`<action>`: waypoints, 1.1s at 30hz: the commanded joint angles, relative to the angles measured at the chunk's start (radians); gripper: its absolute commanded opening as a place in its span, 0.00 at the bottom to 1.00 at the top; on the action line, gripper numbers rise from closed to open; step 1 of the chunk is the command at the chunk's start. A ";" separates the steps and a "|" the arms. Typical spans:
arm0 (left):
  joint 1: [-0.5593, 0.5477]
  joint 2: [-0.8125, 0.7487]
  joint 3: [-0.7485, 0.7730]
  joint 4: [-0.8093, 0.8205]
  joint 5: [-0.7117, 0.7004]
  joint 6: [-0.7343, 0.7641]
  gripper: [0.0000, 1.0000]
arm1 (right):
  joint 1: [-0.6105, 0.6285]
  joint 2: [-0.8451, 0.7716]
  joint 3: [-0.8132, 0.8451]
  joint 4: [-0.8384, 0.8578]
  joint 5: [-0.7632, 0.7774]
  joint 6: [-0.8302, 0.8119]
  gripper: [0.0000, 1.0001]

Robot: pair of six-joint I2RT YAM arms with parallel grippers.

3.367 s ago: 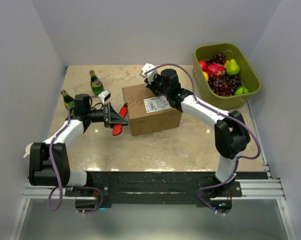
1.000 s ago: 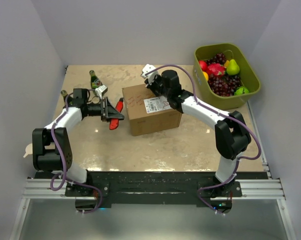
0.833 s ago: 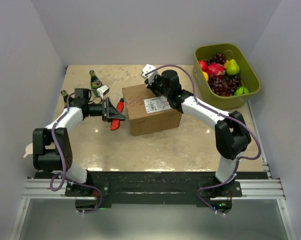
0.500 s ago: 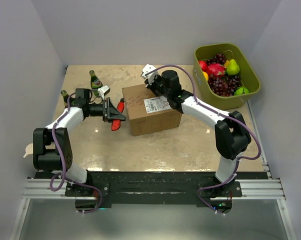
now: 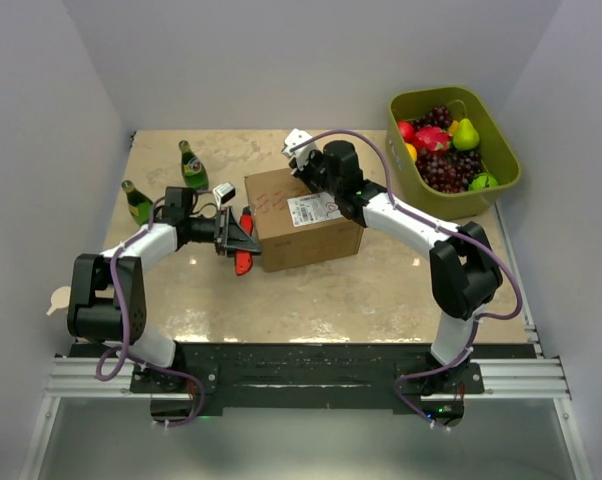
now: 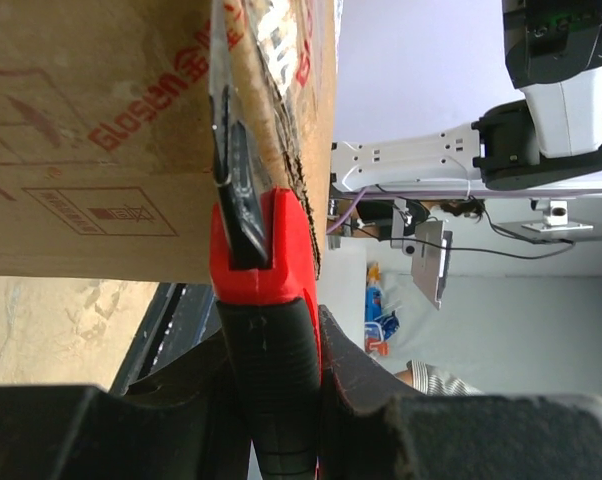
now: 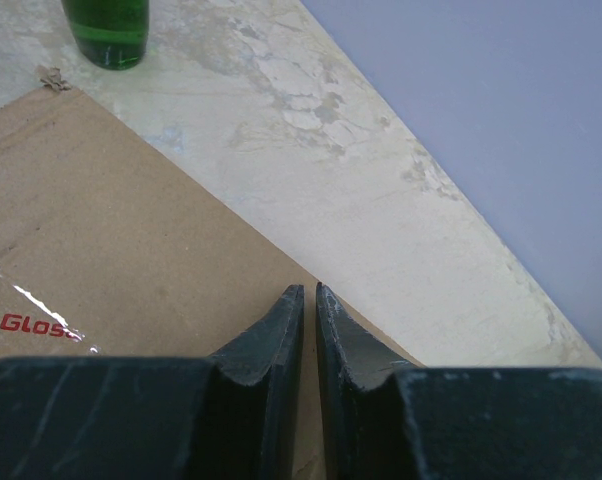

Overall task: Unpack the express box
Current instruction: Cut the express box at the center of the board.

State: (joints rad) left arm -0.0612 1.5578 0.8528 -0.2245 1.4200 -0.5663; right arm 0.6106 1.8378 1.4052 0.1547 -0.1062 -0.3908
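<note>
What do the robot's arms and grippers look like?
The left arm and right arm have white links, black joints and looping purple cables. The right gripper has black, tapered, scuffed fingers.

Express box (image 5: 303,225) sits mid-table (image 5: 381,290), its shipping label (image 5: 314,208) on top, toward the right. The left gripper (image 5: 241,239) is just left of the box, holding a utility knife (image 5: 244,263) against the box's left side, blade at the top edge. The right gripper (image 5: 303,160) rests on the box's far top edge. Further left stand the far bottle (image 5: 192,166) and the near bottle (image 5: 137,202), apart from each other. Far right, well apart from the box, is the fruit tub (image 5: 451,203), with fruit (image 5: 443,162) inside.
</note>
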 commanded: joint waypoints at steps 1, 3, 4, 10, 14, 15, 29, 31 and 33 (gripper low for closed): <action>-0.011 -0.027 -0.014 0.045 0.060 -0.053 0.00 | 0.025 0.040 -0.052 -0.202 -0.049 0.010 0.17; -0.012 -0.028 -0.017 0.050 0.066 -0.056 0.00 | 0.025 0.038 -0.054 -0.202 -0.049 0.010 0.17; -0.014 -0.030 -0.018 0.051 0.068 -0.058 0.00 | 0.025 0.040 -0.054 -0.202 -0.049 0.010 0.17; -0.045 -0.048 -0.034 0.100 0.089 -0.098 0.00 | 0.026 0.041 -0.051 -0.202 -0.050 0.010 0.17; -0.066 -0.059 -0.040 0.134 0.094 -0.133 0.00 | 0.026 0.041 -0.051 -0.202 -0.050 0.009 0.17; -0.068 -0.059 -0.041 0.134 0.094 -0.133 0.00 | 0.028 0.040 -0.051 -0.201 -0.049 0.009 0.17; -0.068 -0.070 -0.074 0.240 0.077 -0.207 0.00 | 0.032 0.023 -0.066 -0.199 -0.046 0.003 0.17; -0.060 -0.080 -0.063 0.180 0.062 -0.152 0.00 | 0.034 0.020 -0.064 -0.199 -0.043 0.003 0.27; -0.046 -0.103 -0.034 0.038 0.045 -0.060 0.00 | 0.034 0.014 -0.061 -0.195 -0.043 0.004 0.37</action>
State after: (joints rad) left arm -0.1204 1.5211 0.7742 -0.0498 1.4586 -0.7307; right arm 0.6132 1.8317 1.3964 0.1654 -0.0948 -0.4095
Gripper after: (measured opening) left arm 0.295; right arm 0.281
